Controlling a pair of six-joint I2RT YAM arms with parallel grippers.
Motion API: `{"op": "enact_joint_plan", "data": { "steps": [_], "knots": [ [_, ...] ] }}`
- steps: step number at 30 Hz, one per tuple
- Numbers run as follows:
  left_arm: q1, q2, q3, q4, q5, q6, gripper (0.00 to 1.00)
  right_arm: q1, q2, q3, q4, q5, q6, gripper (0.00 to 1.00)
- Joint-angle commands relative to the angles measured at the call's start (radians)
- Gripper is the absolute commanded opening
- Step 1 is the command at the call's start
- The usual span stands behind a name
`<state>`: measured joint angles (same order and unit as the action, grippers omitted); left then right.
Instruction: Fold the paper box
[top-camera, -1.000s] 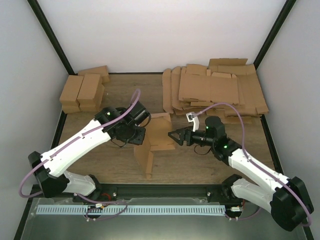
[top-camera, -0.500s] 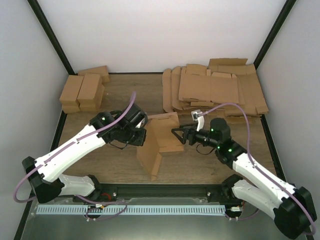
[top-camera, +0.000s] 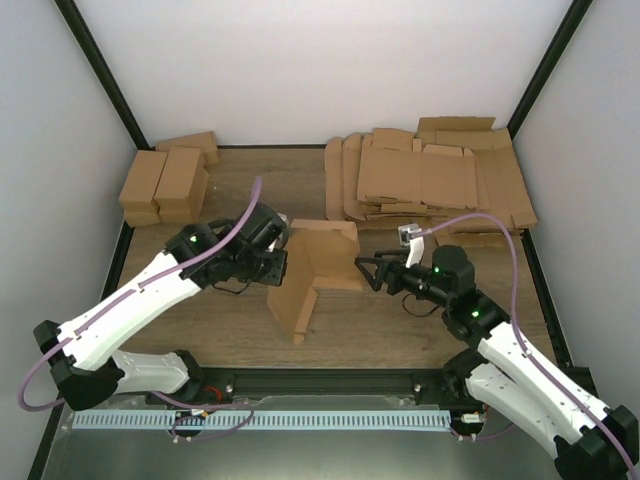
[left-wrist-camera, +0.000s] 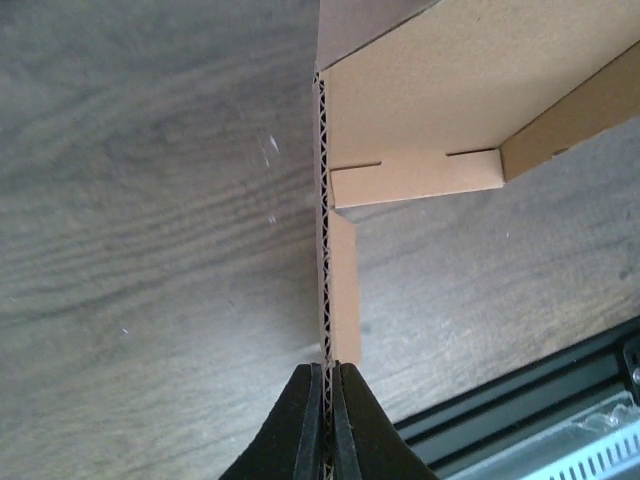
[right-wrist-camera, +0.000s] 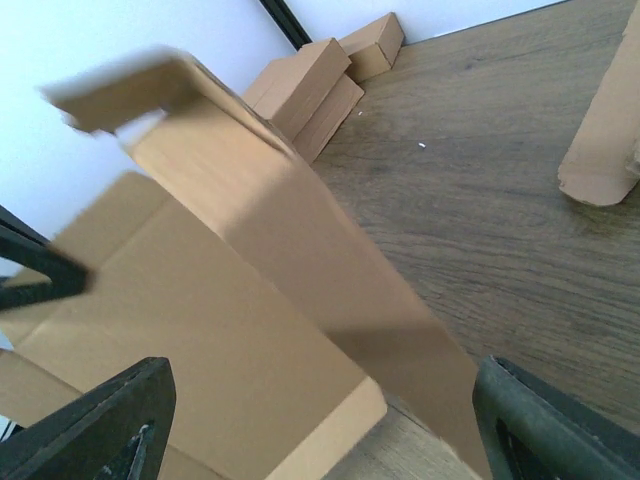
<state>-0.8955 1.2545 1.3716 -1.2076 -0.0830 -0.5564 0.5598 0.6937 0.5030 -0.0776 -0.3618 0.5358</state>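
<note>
The paper box (top-camera: 315, 270) is a partly folded brown sheet standing on edge at the table's middle, panels bent into an L. My left gripper (top-camera: 278, 268) is shut on its left panel edge; the left wrist view shows the corrugated edge (left-wrist-camera: 323, 250) pinched between the fingers (left-wrist-camera: 305, 420). My right gripper (top-camera: 367, 272) is open just right of the box, fingers spread wide. In the right wrist view the box (right-wrist-camera: 250, 330) fills the space between the fingertips (right-wrist-camera: 110, 415), and I cannot tell whether they touch it.
A heap of flat cardboard blanks (top-camera: 430, 185) lies at the back right. Finished brown boxes (top-camera: 165, 180) are stacked at the back left, also in the right wrist view (right-wrist-camera: 320, 85). A black rail (top-camera: 330, 380) runs along the near table edge.
The left gripper has swung the box round and slightly back, so its panels now face the right gripper. The right gripper has drawn back to the right.
</note>
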Motion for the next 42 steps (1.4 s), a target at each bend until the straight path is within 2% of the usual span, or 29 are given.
{"op": "enact_joint_plan", "data": {
  "steps": [1,7,13,21,34,42],
  "knots": [
    [-0.005,-0.024,0.092,-0.042,-0.12,0.042,0.04,0.002,0.011,0.065,-0.023,0.008,0.023,0.84],
    [-0.005,0.017,0.119,-0.154,-0.224,0.068,0.04,0.002,0.094,0.115,-0.011,-0.003,0.069,0.84],
    [-0.004,-0.006,0.053,-0.107,-0.228,0.065,0.04,-0.013,0.162,0.078,0.135,-0.105,0.169,0.82],
    [-0.004,-0.049,-0.034,-0.036,-0.19,0.078,0.04,-0.013,0.248,0.07,0.266,-0.133,0.237,0.74],
    [-0.005,-0.098,-0.105,0.022,-0.165,0.082,0.04,-0.012,0.376,0.109,0.327,-0.187,0.235,0.64],
    [-0.009,-0.097,-0.119,0.031,-0.161,0.081,0.04,-0.013,0.367,0.107,0.348,-0.183,0.242,0.6]
  ]
}}
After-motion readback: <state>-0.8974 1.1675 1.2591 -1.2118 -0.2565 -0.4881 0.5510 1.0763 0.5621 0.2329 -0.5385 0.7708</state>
